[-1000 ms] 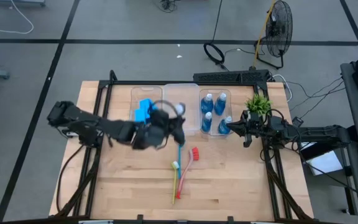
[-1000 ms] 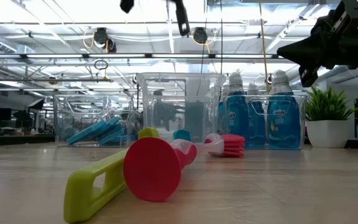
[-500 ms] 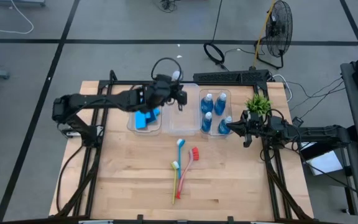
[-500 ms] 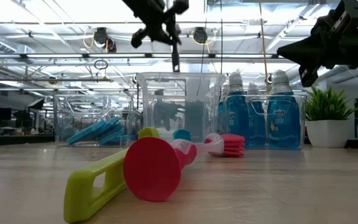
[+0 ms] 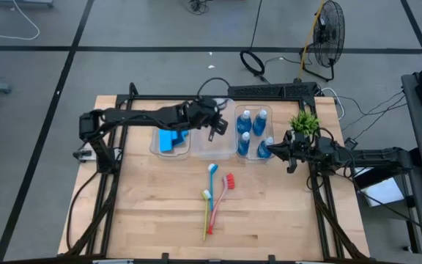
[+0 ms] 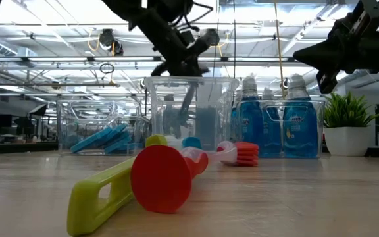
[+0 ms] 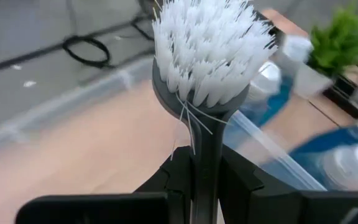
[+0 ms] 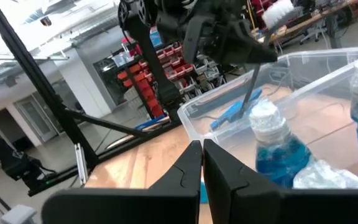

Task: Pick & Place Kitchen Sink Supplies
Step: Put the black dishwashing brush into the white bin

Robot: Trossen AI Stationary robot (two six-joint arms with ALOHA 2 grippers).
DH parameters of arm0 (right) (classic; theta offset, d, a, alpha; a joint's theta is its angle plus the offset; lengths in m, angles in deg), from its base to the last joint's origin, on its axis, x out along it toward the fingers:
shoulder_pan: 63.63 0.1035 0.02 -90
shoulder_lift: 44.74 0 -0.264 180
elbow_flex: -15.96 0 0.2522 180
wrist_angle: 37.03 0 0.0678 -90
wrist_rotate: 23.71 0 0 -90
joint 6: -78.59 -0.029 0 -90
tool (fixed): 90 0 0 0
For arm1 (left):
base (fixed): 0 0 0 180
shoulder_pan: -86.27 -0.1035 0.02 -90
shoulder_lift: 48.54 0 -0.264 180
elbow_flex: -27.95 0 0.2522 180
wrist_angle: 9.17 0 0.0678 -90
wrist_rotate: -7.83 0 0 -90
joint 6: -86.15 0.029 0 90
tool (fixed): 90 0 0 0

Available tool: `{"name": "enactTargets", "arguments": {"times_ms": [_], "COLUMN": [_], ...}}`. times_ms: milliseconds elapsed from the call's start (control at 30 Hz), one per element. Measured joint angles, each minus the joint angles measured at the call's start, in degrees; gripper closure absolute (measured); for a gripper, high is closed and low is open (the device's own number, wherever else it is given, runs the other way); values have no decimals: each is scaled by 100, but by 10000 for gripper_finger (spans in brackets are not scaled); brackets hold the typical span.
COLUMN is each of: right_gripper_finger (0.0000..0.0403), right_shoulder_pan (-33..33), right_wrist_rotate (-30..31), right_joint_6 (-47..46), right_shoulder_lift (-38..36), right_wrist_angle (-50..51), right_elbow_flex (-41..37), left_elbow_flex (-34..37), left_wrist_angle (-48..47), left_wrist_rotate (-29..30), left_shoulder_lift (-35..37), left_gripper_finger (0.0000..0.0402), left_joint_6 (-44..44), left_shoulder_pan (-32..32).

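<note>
We see the table (image 5: 160, 213) with three clear bins at its far side: the left bin (image 5: 168, 150) holds blue sponges (image 5: 171, 138), the middle bin (image 5: 215, 150) looks empty, the right bin (image 5: 249, 157) holds bottles (image 5: 245, 143). The left gripper (image 5: 212, 125) hangs over the middle bin, fingers pinching the handle of a grey brush (image 7: 205, 56), bristles up at the wrist camera. The right gripper (image 5: 271, 149) waits by the right bin, fingers pressed together, empty. Three brushes (image 5: 215, 196) lie mid-table, near side. Risks, we think: the long handle catches the bin rim and tips the bin; a thin pinch lets the brush swivel or slip; a release off-centre bounces it out.
</note>
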Motion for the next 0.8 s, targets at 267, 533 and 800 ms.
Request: {"name": "enactTargets", "arguments": {"times_ms": [267, 533, 800], "right_gripper_finger": [399, 399, 399], "right_shoulder_pan": [0, 1, 0], "right_wrist_rotate": [-4, -2, -11], "right_joint_6": [-250, -222, -209], "right_shoulder_lift": [16, 17, 16], "right_wrist_angle": [-7, 0, -16], "right_elbow_flex": [0, 0, 0], "left_elbow_flex": [-1, -6, -4], "left_wrist_angle": [-78, -83, 43], "left_wrist_rotate": [-423, -428, -425], "left_shoulder_lift": [-359, -611, -785], "left_gripper_finger": [351, 351, 311], "left_joint_6": [-225, -92, -62], "left_shoulder_pan": [-68, -211, -240]}}
